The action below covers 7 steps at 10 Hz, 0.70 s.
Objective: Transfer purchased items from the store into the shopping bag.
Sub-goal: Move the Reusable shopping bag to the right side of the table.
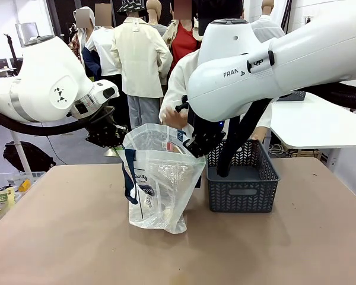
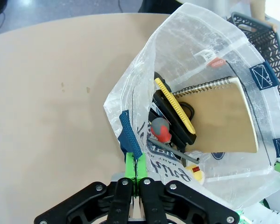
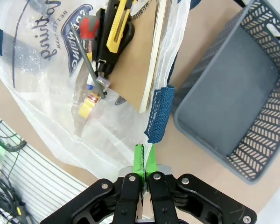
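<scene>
The shopping bag (image 1: 160,178) stands upright at mid table, its mouth held wide. My left gripper (image 1: 122,141) is shut on the bag's left rim, and my right gripper (image 1: 193,145) is shut on its right rim. In the left wrist view the gripper (image 2: 136,164) pinches the rim beside a blue handle (image 2: 129,134). Inside the bag lie a spiral notebook (image 2: 219,119), a yellow and black knife (image 2: 175,108) and a red-handled screwdriver (image 2: 161,130). The right gripper (image 3: 143,157) pinches the rim below the other handle (image 3: 159,114). The store basket (image 3: 238,93) shows a bare grey floor.
The basket (image 1: 243,184) stands right of the bag, a little apart from it. A person stands behind, one hand (image 1: 173,117) near the bag's far rim. A clear bin (image 1: 6,190) sits off the left table edge. A white table (image 1: 314,124) is at the back right.
</scene>
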### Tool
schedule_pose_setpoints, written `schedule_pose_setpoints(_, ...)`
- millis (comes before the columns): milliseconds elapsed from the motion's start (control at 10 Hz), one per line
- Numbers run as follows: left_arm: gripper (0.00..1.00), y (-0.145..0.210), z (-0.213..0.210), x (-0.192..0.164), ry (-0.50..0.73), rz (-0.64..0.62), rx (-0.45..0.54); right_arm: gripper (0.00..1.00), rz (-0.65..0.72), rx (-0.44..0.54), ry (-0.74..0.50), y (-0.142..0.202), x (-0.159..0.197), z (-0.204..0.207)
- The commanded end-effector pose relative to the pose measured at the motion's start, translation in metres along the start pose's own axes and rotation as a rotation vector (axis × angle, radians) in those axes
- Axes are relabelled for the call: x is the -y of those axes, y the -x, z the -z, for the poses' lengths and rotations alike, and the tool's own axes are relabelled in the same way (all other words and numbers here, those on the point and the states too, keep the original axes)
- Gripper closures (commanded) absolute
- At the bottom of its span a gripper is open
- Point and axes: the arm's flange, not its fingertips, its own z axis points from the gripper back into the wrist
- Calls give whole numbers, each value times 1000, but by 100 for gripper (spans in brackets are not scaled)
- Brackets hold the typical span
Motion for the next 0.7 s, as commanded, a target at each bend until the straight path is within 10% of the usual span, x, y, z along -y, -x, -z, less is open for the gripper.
schedule_pose_setpoints(0,100,-1,-1,-1,-1,-1,1,100,0,0,0,0,0,0)
schedule_pose_setpoints(500,100,-3,7,-5,176,-21,0,100,-213,22,-30,-25,-37,0)
schedule_pose_setpoints(600,84,-2,11,-5,210,-26,-10,100,-230,28,-34,-28,-40,0)
